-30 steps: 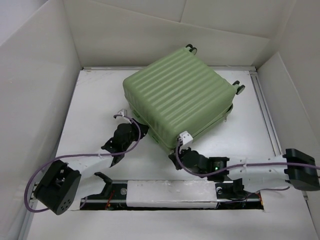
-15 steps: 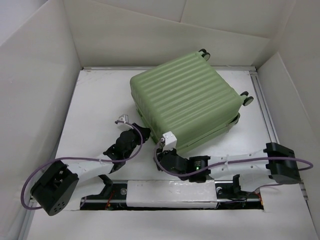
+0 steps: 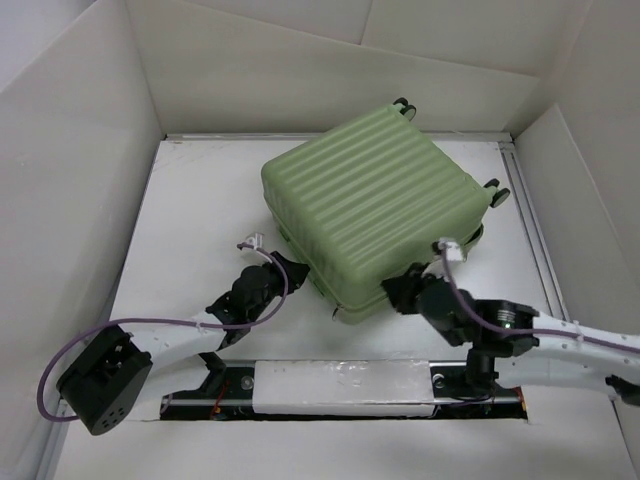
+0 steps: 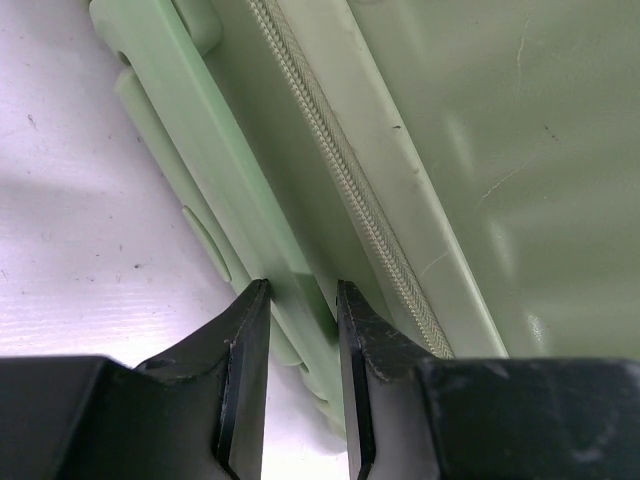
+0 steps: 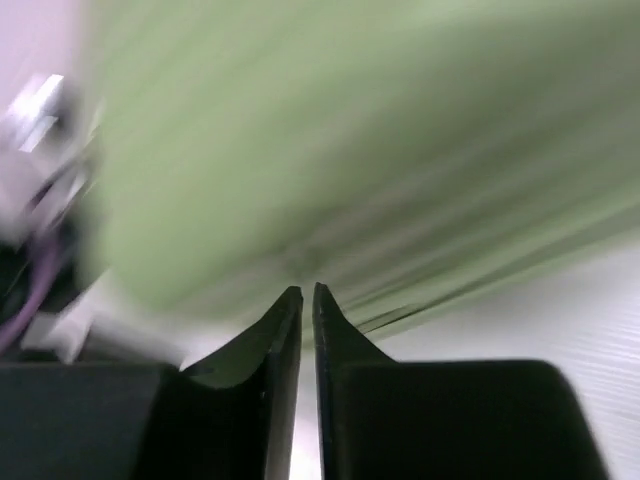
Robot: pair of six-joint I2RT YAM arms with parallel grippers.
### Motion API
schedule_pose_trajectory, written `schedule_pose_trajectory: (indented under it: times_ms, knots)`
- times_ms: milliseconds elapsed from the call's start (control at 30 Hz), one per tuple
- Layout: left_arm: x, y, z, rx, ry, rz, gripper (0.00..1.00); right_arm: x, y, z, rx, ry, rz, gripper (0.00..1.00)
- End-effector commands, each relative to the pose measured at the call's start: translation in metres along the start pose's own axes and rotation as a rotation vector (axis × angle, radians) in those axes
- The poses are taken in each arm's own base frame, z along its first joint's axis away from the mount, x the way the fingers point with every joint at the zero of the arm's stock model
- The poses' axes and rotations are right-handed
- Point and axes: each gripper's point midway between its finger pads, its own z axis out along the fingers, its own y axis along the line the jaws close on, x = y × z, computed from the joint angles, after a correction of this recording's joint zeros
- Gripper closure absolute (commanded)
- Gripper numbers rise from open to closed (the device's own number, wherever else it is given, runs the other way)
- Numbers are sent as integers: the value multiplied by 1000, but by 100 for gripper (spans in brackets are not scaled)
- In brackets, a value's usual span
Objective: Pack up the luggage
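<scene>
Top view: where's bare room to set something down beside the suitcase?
Bare: the left strip of table, between left wall and luggage. Crowded: the near edge, where left arm and right arm meet the luggage; its right side leaves a narrow strip.

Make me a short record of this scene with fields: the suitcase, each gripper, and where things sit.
luggage: pale green, ribbed, closed, lying flat and askew on the white table
wheels: at its far-right end
left gripper: clamped on a green ridge along the luggage's near-left side
right gripper: by the luggage's near edge, jaws almost together, nothing between them; view blurred
</scene>
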Motion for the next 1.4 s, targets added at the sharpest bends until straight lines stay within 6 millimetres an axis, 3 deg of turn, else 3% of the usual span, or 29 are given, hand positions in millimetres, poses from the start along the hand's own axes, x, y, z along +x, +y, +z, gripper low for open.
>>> schedule_pose_trajectory:
  times_ms: [0,67,133,167,233,300,333,367,400,467,533,567,600,667,833,900,933,1000,1033,1067,1100,1133,1167,1233,1267,1300,1333,1367]
  knots:
    - [12,-39,-10,171,91,18,100,-16,-110,-12,372,-92,39,87]
    - [9,-38,-9,166,84,16,100,-36,-148,-15,510,-158,86,89]
    - [9,-38,-9,166,84,16,100,-36,-169,-11,580,-147,85,92]
    - [9,-37,-9,166,83,25,100,-43,-189,-12,659,-168,100,92]
    - [9,-40,-10,180,87,24,100,-43,-198,-1,685,-135,105,93]
    - [9,-43,-12,193,89,23,100,-56,-208,5,709,-148,114,93]
    - [10,-44,-12,198,96,24,100,-52,-203,17,650,-111,101,93]
    - [11,-45,-13,205,103,36,100,-66,-190,41,527,-126,56,90]
    - [15,-47,-14,214,113,49,100,-75,-196,49,534,-153,34,90]
    - [26,-58,-18,246,147,62,100,-76,-177,88,375,-94,-3,90]
    - [33,-65,-19,253,152,82,100,-79,-164,110,276,-46,-93,92]
    - [39,-64,-20,250,166,90,100,-88,-146,121,196,-36,-117,94]
    - [49,-71,-22,265,196,89,100,-86,-145,136,175,-10,-139,95]
    - [55,-76,-23,275,201,82,100,-104,-119,149,75,-19,-214,95]
    - [81,-92,-30,291,257,51,100,-133,-100,171,1,-27,-269,95]
    - [82,-104,-32,310,248,40,100,-151,-95,171,-36,-47,-264,93]
    - [91,-105,-36,313,266,52,100,-149,-96,173,-31,-34,-261,90]
    - [90,-114,-36,323,262,27,100,-152,-102,165,-2,-30,-254,80]
    - [88,-118,-36,330,258,24,100,-152,-115,160,71,-35,-250,74]
    - [88,-118,-36,329,259,13,100,-151,-121,140,124,-32,-247,61]
    - [88,-118,-36,329,259,13,100,-148,-122,129,155,-45,-219,56]
    - [84,-122,-38,342,252,7,100,-132,-140,118,234,-42,-203,52]
    - [78,-128,-42,363,239,-4,100,-140,-132,92,228,-113,-191,47]
    - [77,-121,-45,340,239,4,100,-124,-132,72,233,-146,-150,47]
    - [63,-131,-52,371,205,-17,97,-96,-140,66,236,-103,-140,47]
    - [59,-127,-55,369,189,-10,95,-95,-132,49,199,-141,-133,47]
    - [49,-128,-57,365,151,-21,92,-79,-121,46,145,-123,-120,49]
    - [50,-113,-57,312,148,7,89,-55,-123,47,118,-83,-119,49]
